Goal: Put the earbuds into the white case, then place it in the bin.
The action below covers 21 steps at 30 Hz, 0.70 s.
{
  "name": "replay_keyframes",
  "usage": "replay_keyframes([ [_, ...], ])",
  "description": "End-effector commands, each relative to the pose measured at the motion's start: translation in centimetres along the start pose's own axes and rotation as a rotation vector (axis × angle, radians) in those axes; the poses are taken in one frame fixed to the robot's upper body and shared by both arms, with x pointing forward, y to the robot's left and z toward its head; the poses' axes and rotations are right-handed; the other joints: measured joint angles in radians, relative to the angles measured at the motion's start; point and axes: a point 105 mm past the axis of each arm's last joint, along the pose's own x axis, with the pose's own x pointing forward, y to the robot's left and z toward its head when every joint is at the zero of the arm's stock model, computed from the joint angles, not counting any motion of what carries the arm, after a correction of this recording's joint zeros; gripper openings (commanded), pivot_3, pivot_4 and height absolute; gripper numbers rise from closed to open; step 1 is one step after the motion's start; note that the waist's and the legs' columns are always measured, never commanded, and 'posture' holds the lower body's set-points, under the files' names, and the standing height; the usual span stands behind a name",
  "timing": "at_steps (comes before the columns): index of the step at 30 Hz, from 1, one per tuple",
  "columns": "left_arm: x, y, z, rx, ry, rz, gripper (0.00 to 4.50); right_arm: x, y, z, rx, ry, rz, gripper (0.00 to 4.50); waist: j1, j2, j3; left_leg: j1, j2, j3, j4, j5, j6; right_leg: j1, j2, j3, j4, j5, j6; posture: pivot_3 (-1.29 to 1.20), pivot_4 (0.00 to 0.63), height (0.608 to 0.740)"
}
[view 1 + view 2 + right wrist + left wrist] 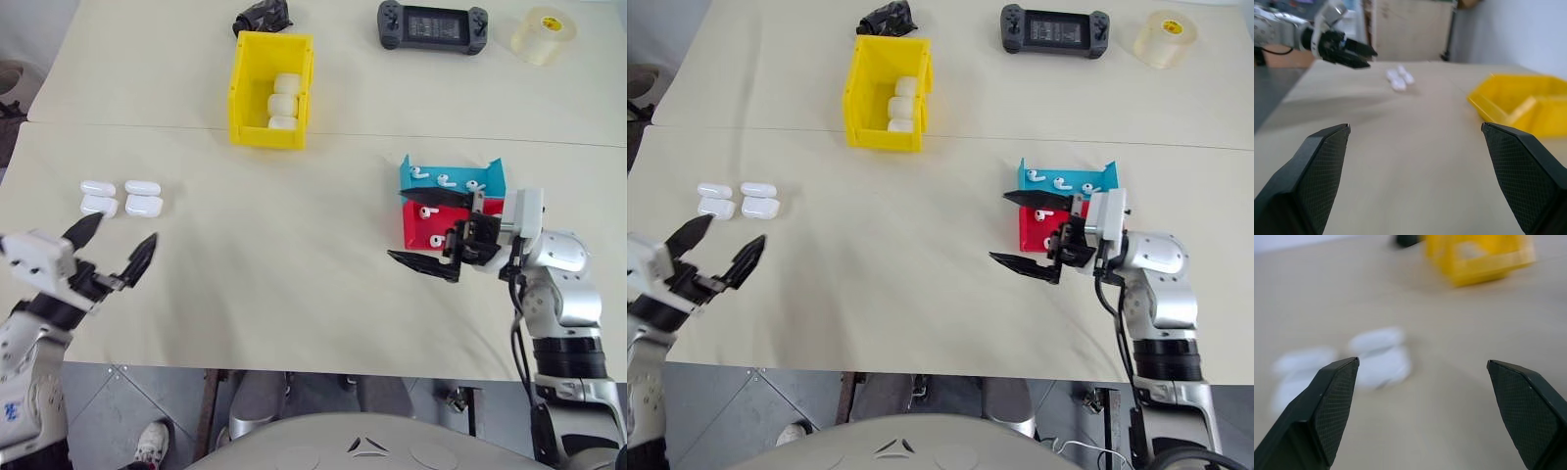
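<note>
Two open white cases [122, 198] lie side by side at the table's left. My left gripper [125, 227] hovers just in front of them, open and holding nothing. The yellow bin [266, 132] stands at the back centre with three white cases inside. Tiny white earbuds [446, 179] lie in a teal tray [495, 176], and more earbuds [427, 211] in a red tray [409, 230] beside it. My right gripper [397, 224] points left across the front of these trays, open and empty. The right wrist view looks over the bin [1528, 103] and the cases [1399, 78] to the left gripper [1347, 51].
A black handheld game console [432, 25] and a roll of clear tape [543, 34] lie at the back right. A crumpled black object [261, 17] sits behind the bin. A seam [147, 124] crosses the table under the front of the bin.
</note>
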Motion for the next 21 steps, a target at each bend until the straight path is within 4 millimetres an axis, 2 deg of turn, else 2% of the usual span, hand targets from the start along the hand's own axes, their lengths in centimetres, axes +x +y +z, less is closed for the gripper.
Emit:
replay_keyframes([
  [1, -1.7, -0.4, 1.1, -0.018, 0.000, 0.080, 4.46, 0.8, 0.3, 1.1, -0.014, -0.060, 0.056, 4.50, 0.007, 0.000, 0.000, 0.000, 0.000, 0.000, 0.000, 0.000, 0.000, 0.001, 0.000, 0.000, -0.001, 0.000, 0.000, 0.00, 0.150, 0.740],
  [5, -1.9, -1.3, 1.2, -0.061, 0.047, 0.087, 4.46, 1.1, 0.2, 1.1, -0.009, -0.057, 0.074, 4.50, 0.016, -0.001, 0.000, 0.000, 0.000, -0.001, 0.000, -0.002, 0.001, 0.003, 0.000, 0.000, -0.006, 0.000, 0.000, 0.00, 0.150, 0.740],
  [8, -1.0, -1.4, 1.8, -0.103, 0.074, 0.094, 4.46, 0.4, 0.0, 0.8, -0.006, -0.021, 0.075, 4.50, 0.014, 0.000, 0.000, 0.000, 0.000, -0.002, 0.000, -0.002, 0.000, 0.004, 0.000, -0.001, -0.006, 0.000, 0.000, 0.00, 0.150, 0.740],
  [14, 3.1, -1.2, 3.7, -0.129, 0.199, 0.076, 4.46, -0.8, 0.1, 0.6, 0.002, 0.031, 0.073, 4.50, 0.013, 0.000, 0.000, 0.001, 0.000, -0.003, 0.000, -0.001, -0.001, 0.004, 0.000, -0.002, -0.005, 0.000, 0.000, 0.00, 0.150, 0.740],
  [21, 8.0, -0.6, 4.7, -0.179, 0.473, 0.048, 4.46, -0.2, 0.3, 1.0, 0.000, 0.024, 0.079, 4.50, 0.005, -0.001, 0.000, 0.000, -0.002, -0.004, 0.001, -0.001, -0.001, 0.001, 0.001, -0.003, 0.002, 0.000, 0.000, 0.00, 0.150, 0.740],
])
